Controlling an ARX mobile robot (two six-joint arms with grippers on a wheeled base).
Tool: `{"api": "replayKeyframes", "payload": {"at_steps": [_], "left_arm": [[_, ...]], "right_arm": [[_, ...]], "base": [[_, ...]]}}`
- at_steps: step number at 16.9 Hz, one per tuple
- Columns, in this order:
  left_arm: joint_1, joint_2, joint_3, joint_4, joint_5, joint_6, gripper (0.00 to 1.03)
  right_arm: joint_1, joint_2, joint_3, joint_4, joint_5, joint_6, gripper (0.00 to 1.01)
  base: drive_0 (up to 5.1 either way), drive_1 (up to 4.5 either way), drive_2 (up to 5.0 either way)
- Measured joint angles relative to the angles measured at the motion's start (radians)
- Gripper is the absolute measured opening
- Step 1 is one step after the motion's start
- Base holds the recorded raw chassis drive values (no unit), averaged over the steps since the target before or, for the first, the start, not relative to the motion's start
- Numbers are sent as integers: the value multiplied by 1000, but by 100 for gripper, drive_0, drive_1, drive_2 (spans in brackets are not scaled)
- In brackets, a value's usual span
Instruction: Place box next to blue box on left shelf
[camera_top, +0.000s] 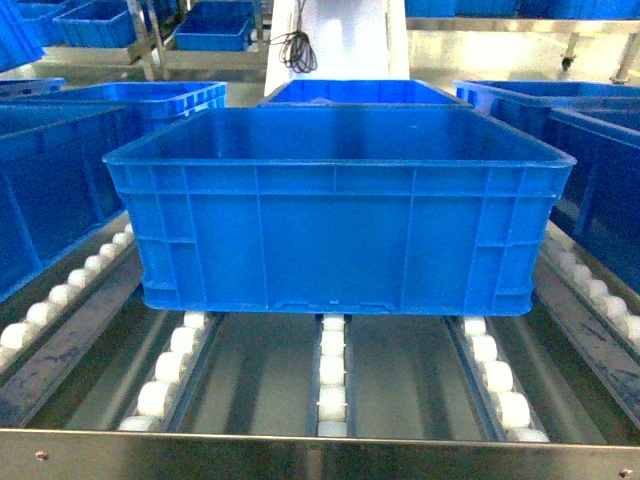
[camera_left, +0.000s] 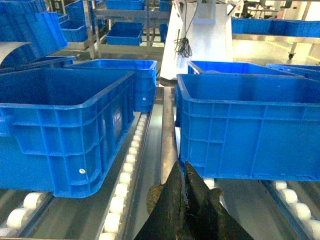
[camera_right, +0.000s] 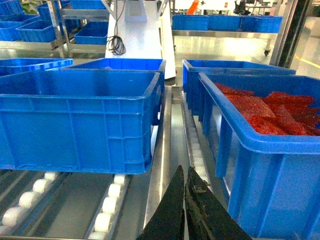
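Observation:
The box (camera_top: 340, 210), a large open-top blue crate with ribbed walls, sits empty on the white rollers of the left shelf (camera_top: 332, 375), behind the flat metal front lip (camera_top: 320, 455). It also shows in the wrist views: box (camera_left: 250, 130), box (camera_right: 80, 120). The blue box (camera_top: 50, 190) stands on the track to its left, a narrow gap apart; the left wrist view shows this blue box (camera_left: 60, 125) too. My left gripper (camera_left: 181, 162) is shut and empty, low in front of that gap. My right gripper (camera_right: 185, 166) is shut and empty by the box's right corner. Neither gripper shows in the head view.
A blue crate holding red packets (camera_right: 270, 115) stands right of the box. More blue crates (camera_top: 360, 92) sit behind on the tracks. A white column with a black cable (camera_top: 297, 45) rises at the back. Metal rails (camera_left: 167, 135) divide the roller lanes.

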Motion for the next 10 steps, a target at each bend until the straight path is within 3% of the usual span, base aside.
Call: {"api": "replayKeyframes", "payload": {"at_steps": [2,10], "left_arm": [[0,0,0,-6,0,-1,3],[0,0,0,-6,0,0,39]], "right_arm": [[0,0,0,0,0,0,5],[0,0,0,0,0,0,42]], "base": [[0,0,0],[0,0,0]]}}
